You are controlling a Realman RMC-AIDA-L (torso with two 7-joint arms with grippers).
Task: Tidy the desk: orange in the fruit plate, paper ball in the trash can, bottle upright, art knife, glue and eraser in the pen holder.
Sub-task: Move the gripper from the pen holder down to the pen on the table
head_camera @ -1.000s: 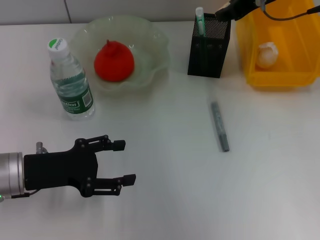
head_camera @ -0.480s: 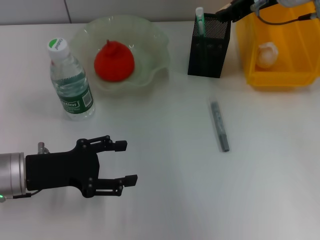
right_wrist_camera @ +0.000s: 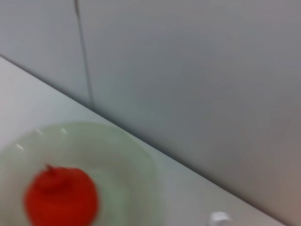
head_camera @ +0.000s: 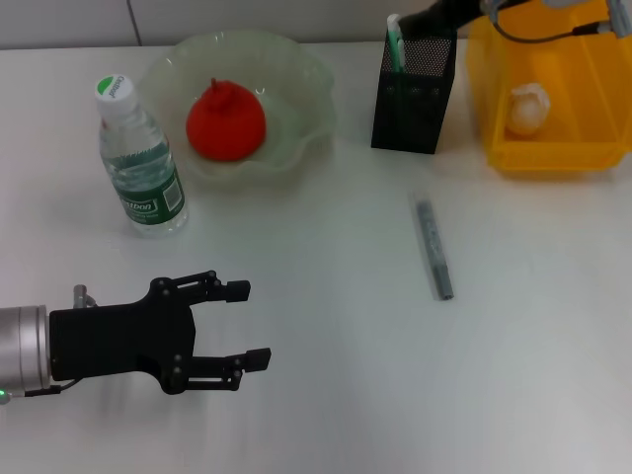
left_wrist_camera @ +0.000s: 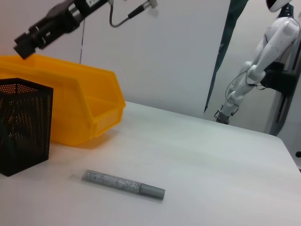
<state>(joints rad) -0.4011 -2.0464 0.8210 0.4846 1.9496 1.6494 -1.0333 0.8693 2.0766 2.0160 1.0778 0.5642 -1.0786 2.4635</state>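
I've got the right gripper (head_camera: 427, 20) up above the pen holder (head_camera: 412, 94), fingers I cannot tell; art knife (head_camera: 395, 39) stands inside it. Glue (head_camera: 434, 248) lies on the desk (head_camera: 326, 395) in front of the holder. Left gripper (head_camera: 247, 321) hovers spread, well off to its left

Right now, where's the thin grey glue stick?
In the head view, the thin grey glue stick lies flat on the white desk, right of centre, in front of the black mesh pen holder.
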